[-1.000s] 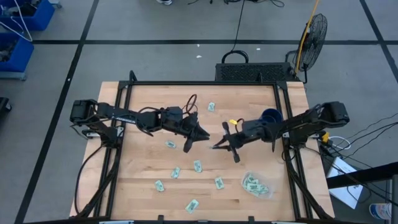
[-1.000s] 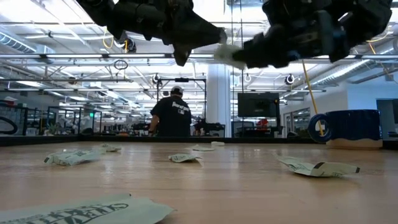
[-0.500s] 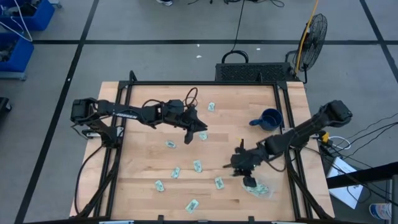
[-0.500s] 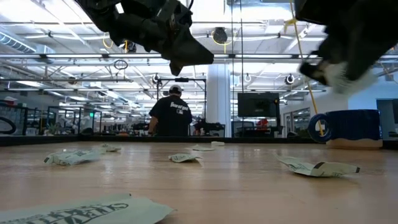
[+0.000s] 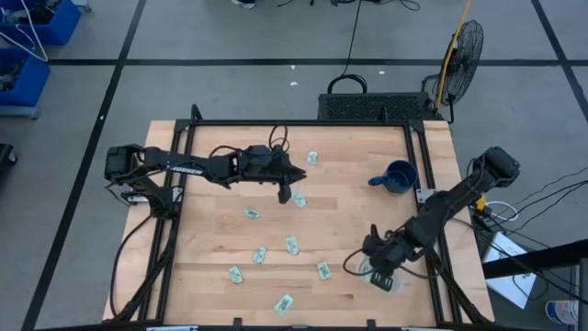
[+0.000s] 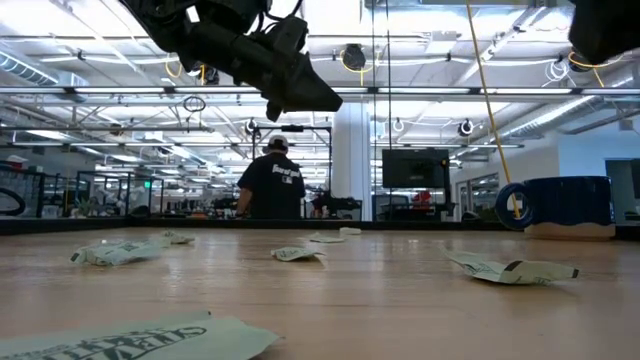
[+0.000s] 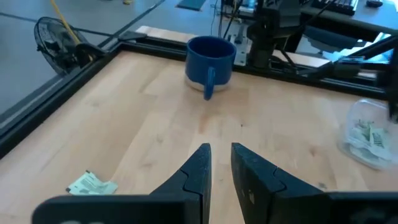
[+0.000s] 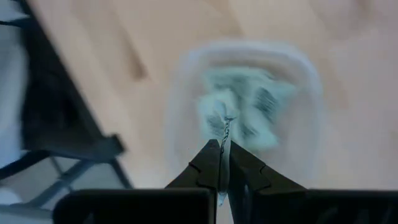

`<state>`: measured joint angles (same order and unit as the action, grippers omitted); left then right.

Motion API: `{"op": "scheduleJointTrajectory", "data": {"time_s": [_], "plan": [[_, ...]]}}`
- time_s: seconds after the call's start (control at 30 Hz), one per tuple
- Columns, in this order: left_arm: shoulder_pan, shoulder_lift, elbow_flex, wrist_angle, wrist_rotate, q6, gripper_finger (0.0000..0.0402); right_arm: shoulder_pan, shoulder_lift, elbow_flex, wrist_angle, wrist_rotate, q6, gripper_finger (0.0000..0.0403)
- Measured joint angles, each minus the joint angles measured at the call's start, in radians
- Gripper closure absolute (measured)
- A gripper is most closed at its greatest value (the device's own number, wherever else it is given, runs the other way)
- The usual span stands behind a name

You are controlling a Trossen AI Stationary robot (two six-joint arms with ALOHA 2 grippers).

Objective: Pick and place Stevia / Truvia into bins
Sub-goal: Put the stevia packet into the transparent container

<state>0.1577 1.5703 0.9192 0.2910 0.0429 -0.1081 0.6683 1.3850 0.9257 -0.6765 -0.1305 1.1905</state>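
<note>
Several pale green and white Stevia sachets lie flat on the wooden table. The clear bin stands near the table's near right corner, with sachets inside. My right gripper hangs over the bin, shut on one sachet. My left gripper hovers above the table's far middle. Its fingers stand a little apart with nothing between them, above a sachet. My right gripper pinches one sachet between its two fingers. The sachet shows edge-on, its free edge sticking out past the fingertips. The fingers slant down from above. The sachet is lifted clear, above the bin's opening.
A dark blue mug stands at the far right of the table, and shows in the left wrist view. A black frame runs along the table's sides. Bare wood lies between the mug and the bin. A person stands far behind the table.
My right gripper has swung from the table's middle toward its near right corner, carrying the sachet. It has turned to point downward over the bin. My left gripper has drifted a little toward the far edge and turned slightly.
</note>
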Motion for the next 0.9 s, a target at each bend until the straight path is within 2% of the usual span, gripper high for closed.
{"op": "scheduleJointTrajectory", "data": {"time_s": [0.2,0.6,0.9], "plan": [[0.0,0.0,0.0,0.0,0.0,0.0,0.0337,0.012,0.0,-0.008,-0.116,0.003,0.055,0.0387],[0.0,0.0,0.0,-0.001,0.0,-0.001,0.0337,0.013,0.0,-0.051,-0.106,0.001,0.08,0.031],[0.0,0.0,0.0,-0.001,0.0,-0.002,0.0337,0.013,0.0,-0.052,-0.088,-0.004,0.11,0.0303]]}}
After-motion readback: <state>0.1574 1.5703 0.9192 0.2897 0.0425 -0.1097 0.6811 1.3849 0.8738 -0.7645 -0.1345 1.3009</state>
